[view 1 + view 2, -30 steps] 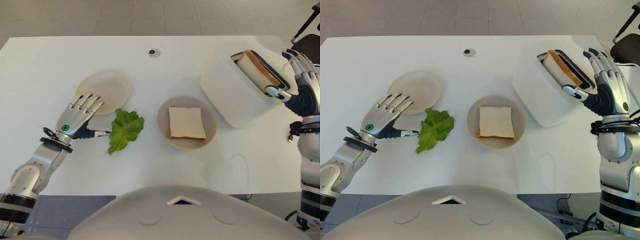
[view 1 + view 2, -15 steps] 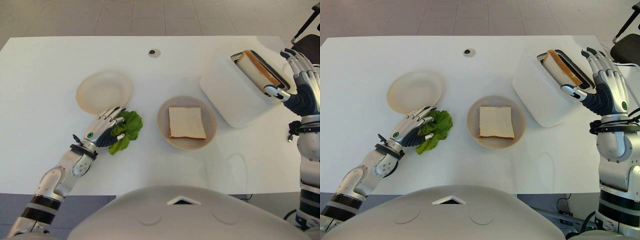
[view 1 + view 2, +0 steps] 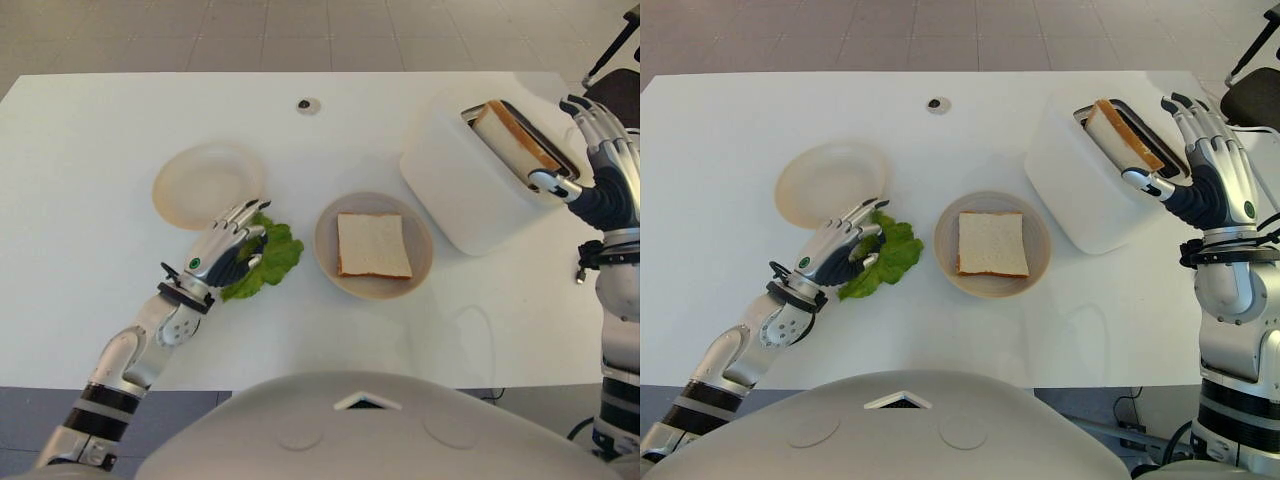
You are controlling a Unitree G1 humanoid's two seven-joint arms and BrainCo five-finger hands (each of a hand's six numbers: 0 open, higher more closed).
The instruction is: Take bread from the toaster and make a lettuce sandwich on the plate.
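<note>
Showing 2 plates [image 3: 205, 182] [image 3: 424, 252], 2 bread slices [image 3: 374, 245] [image 3: 512, 138], 1 lettuce [image 3: 281, 256]

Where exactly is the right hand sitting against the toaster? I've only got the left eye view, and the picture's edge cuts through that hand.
Observer: The right hand stands upright just past the right end of the toaster. Its thumb side faces the camera, with the fingers spread and uncurled.
Operator: So nothing is tucked in on its outer side?
Observer: Nothing. The outer fingers are bare. The bread slice stands in the slot ungrasped, and the thumb lies by the slot's near end.
Operator: And the arm behind it?
Observer: The wrist sits below the hand, apart from the toaster's wall.
</note>
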